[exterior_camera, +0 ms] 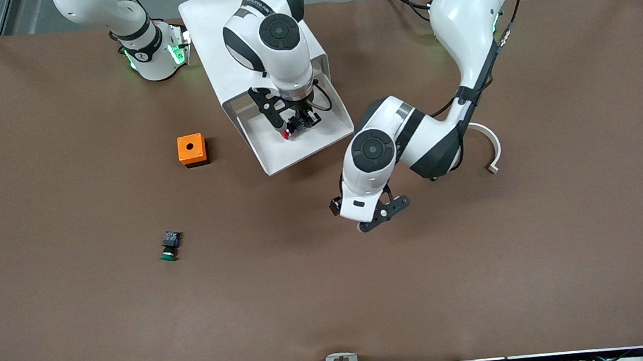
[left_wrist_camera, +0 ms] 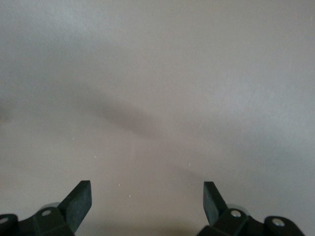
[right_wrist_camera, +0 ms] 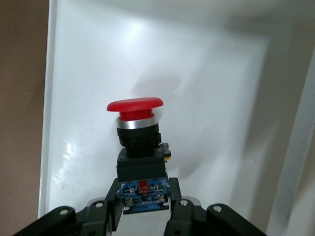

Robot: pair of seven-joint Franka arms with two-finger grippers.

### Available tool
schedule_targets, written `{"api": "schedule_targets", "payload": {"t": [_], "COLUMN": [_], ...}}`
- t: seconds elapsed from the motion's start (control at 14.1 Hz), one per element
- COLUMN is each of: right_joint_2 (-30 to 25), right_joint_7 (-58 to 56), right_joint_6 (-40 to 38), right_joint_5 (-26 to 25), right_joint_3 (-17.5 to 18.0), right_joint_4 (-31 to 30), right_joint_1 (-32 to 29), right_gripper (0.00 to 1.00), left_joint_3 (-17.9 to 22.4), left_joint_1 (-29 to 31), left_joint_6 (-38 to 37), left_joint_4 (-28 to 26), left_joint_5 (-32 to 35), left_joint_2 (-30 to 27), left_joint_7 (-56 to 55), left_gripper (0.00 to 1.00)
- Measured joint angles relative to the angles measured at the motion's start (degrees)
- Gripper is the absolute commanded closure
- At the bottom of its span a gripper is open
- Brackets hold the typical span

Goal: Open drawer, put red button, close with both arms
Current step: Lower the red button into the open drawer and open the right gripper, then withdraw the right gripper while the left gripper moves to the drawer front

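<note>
The white drawer (exterior_camera: 295, 151) stands pulled out of its white cabinet (exterior_camera: 221, 32). My right gripper (exterior_camera: 293, 127) is inside the open drawer and is shut on the red button (exterior_camera: 287, 132). In the right wrist view the fingers (right_wrist_camera: 110, 204) clamp the button's blue base, and its red cap (right_wrist_camera: 135, 104) points away from the fingers. My left gripper (exterior_camera: 376, 217) is open and empty, high over bare table nearer the front camera than the drawer. The left wrist view shows its fingertips (left_wrist_camera: 78, 201) wide apart over brown cloth.
An orange box with a hole (exterior_camera: 191, 149) sits beside the drawer toward the right arm's end. A green-capped button (exterior_camera: 170, 246) lies nearer the front camera. A white curved piece (exterior_camera: 490, 151) lies toward the left arm's end.
</note>
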Motion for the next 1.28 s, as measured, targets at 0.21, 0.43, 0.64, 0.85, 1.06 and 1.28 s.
{"api": "schedule_targets", "payload": {"t": [0.21, 0.43, 0.64, 0.85, 1.06, 1.28], "right_joint_2": [-0.1, -0.6, -2.0, -4.1, -6.9, -8.6], "right_joint_7": [-0.1, -4.9, -17.4, -31.5, -46.7, -60.8], "right_joint_6": [0.0, -1.9, -9.9, -21.1, -29.5, -34.7], "right_joint_5": [0.0, 0.0, 0.0, 0.0, 0.0, -0.3], "right_joint_3": [0.0, -0.7, -1.6, -2.0, -2.3, -2.6], "right_joint_4": [0.2, 1.5, 5.5, 10.8, 14.2, 16.6], "right_joint_1": [0.2, 0.0, -3.2, -9.9, -17.9, -26.7], "right_gripper": [0.0, 0.0, 0.0, 0.0, 0.0, 0.0], "left_joint_3": [0.0, 0.0, 0.0, 0.0, 0.0, -0.7], "left_joint_1": [-0.7, -1.0, -1.1, -1.4, -2.4, -3.4], "left_joint_6": [0.0, 0.0, 0.0, 0.0, 0.0, -0.1], "left_joint_4": [-0.4, -0.7, -1.2, -2.0, -2.2, -2.3], "left_joint_5": [0.3, 0.3, 0.8, 1.1, 1.1, 1.1], "left_joint_2": [0.0, 0.0, 0.0, -0.3, -0.6, -1.0], "left_joint_7": [0.0, 0.0, 0.0, 0.0, 0.0, 0.0], "left_gripper": [0.0, 0.0, 0.0, 0.0, 0.0, 0.0]}}
